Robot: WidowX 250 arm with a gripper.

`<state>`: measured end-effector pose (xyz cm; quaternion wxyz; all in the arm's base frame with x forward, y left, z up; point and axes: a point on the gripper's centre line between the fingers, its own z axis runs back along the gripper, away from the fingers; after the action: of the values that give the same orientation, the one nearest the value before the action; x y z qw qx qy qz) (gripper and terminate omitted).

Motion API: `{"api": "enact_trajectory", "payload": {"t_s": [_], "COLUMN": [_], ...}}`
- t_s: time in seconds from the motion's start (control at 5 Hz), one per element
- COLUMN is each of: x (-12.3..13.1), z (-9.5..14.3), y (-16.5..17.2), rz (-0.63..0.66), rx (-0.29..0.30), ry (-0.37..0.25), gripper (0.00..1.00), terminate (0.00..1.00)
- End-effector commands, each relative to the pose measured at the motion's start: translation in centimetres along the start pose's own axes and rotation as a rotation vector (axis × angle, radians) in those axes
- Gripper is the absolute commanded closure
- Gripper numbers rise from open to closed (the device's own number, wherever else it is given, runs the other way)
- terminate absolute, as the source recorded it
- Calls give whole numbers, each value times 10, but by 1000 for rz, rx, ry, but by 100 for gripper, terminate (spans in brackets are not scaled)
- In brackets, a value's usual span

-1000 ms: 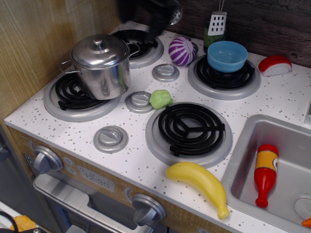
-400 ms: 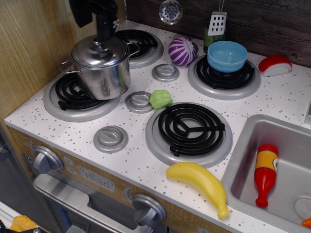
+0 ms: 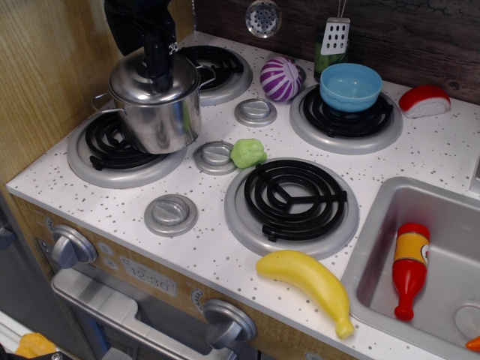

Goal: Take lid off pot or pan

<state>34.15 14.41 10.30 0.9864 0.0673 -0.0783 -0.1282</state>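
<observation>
The shiny steel pot [image 3: 166,124] stands on the front-left burner [image 3: 101,150], next to the wooden side wall. The domed steel lid [image 3: 133,84] sits on the pot, level and closed. My black gripper [image 3: 159,73] comes down from the top left and its fingers reach the middle of the lid, where they hide the knob. The fingers look close together around the knob's place, but the frame does not show whether they grip it.
A wooden wall [image 3: 45,75] rises close to the pot's left. A purple ball [image 3: 281,78], a blue bowl [image 3: 350,86], a green lump [image 3: 248,153] and a banana [image 3: 309,279] lie on the stove top. A sink [image 3: 390,214] with a red bottle [image 3: 410,268] is at the right.
My gripper came in from the back burner to above the lid, then dropped onto the knob, which is now hidden. Pot and lid have not moved.
</observation>
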Motion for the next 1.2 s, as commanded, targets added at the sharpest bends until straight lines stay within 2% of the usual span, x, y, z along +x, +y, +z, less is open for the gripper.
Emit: {"api": "enact_trajectory", "payload": {"t_s": [0.0, 0.4, 0.6, 0.8, 1.0], "x": [1, 5, 14, 21, 27], "z": [7, 38, 74, 85, 65], "y": [9, -2, -23, -61, -113], "rz": [-18, -8, 46, 142, 265], "rx": [-9, 25, 82, 48, 34], "ry": [-15, 23, 68, 84, 47], "gripper": [100, 100, 100, 100, 100], "terminate": [0, 0, 0, 0, 0]}}
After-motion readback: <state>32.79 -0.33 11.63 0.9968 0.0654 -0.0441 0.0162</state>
